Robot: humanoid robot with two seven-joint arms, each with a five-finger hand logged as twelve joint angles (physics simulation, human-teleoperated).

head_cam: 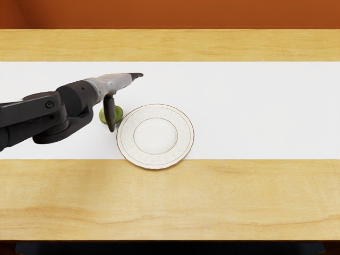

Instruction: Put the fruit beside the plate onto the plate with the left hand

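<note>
1. Reaching in from the left with the left robot hand [119, 85], fingers stretching wide, gripping nothing.
2. Hanging one dark finger [110, 114] across the fruit [118, 112].
3. Finding the fruit sitting on the tabletop [255, 196], just beside the plate [185, 136].

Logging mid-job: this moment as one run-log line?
left hand over green fruit | fruit left of plate, not on it | grasp unclear | right hand out of view
</note>
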